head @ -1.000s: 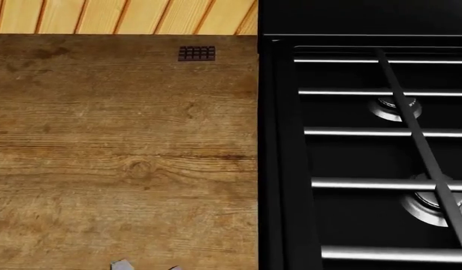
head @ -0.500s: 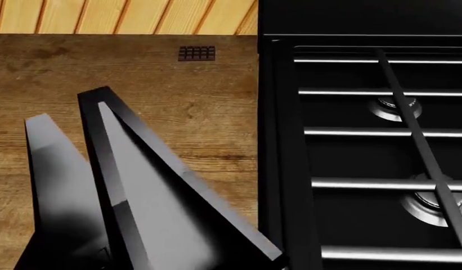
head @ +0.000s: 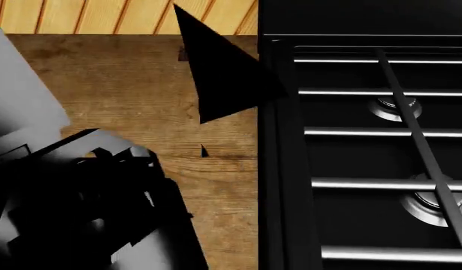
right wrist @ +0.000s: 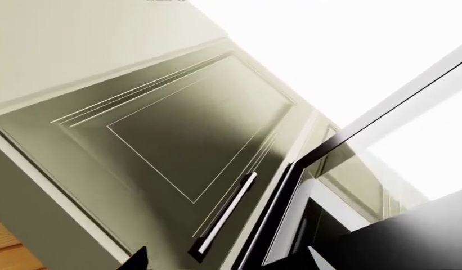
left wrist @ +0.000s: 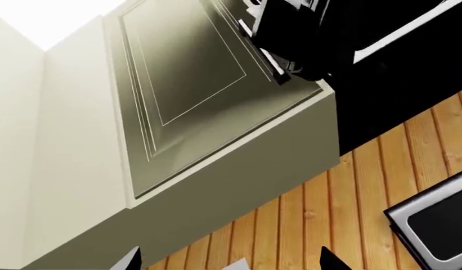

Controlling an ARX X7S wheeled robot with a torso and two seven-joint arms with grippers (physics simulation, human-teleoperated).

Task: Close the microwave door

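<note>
Apparently the microwave door (right wrist: pixel 291 208) hangs ajar just beside the cabinet door (right wrist: pixel 185 135), above the stove (head: pixel 366 140). Left arm (head: pixel 80 202) looms over the tabletop (head: pixel 140 84); claw spread cannot be told. Best push flat near the door's free edge.

In the head view a dark, blurred robot arm (head: pixel 88 202) fills the lower left and hides much of the wooden countertop (head: pixel 133 84), while a black triangular shape (head: pixel 219 73) covers nearly all of the small brown grid-patterned item (head: pixel 181 54). The black gas stove (head: pixel 366 157) runs off the right edge. Both wrist views show only dark fingertip slivers (left wrist: pixel 330 261) at the frame edge, so neither grip can be judged.
</note>
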